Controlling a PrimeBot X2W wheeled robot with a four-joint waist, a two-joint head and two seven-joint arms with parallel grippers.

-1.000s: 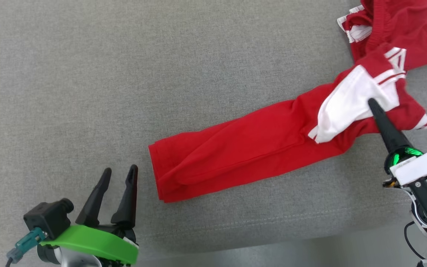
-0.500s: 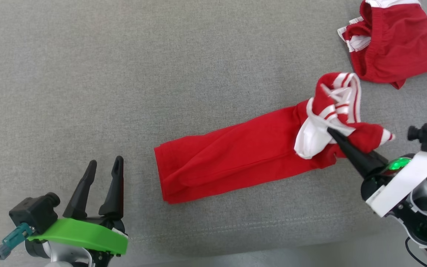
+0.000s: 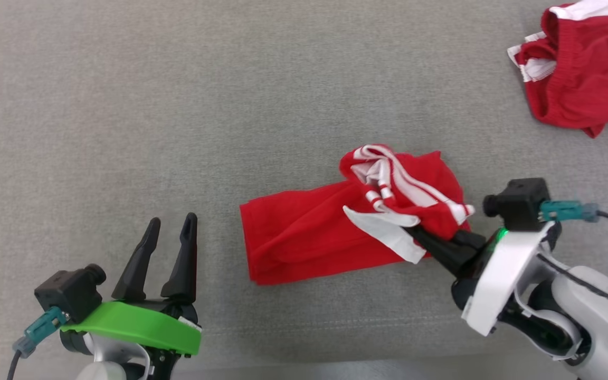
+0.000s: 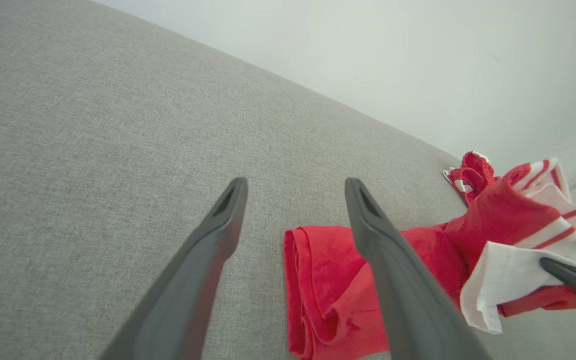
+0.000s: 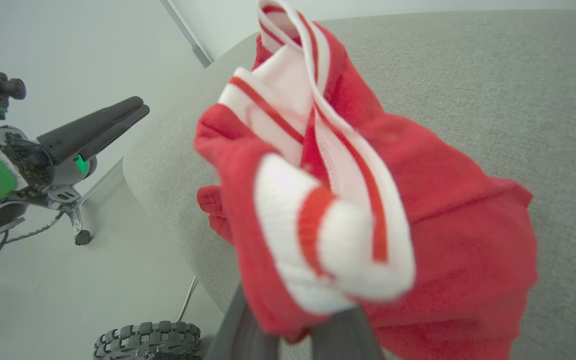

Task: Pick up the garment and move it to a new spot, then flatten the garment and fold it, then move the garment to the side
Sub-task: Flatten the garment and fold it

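Observation:
A red garment (image 3: 304,240) with white striped trim lies on the grey cushion (image 3: 230,105), its left part flat. My right gripper (image 3: 414,233) is shut on the trimmed right end and holds it bunched above the flat part. In the right wrist view the lifted cloth (image 5: 368,200) hangs over my right gripper (image 5: 290,331). My left gripper (image 3: 172,220) stands open and holds nothing, just left of the garment's left edge. Through the left wrist view, the left gripper (image 4: 295,186) is open, with the garment (image 4: 328,280) beyond the right finger.
A second red and white garment (image 3: 583,68) lies crumpled at the cushion's far right; it is also in the left wrist view (image 4: 473,172). The cushion's front edge (image 3: 309,364) runs just below both grippers. A wheel (image 5: 148,340) stands on the floor below.
My right gripper has carried the garment's striped end leftward and over the flat part, so the garment now looks much shorter. The camera has shifted a little. The left gripper stays open.

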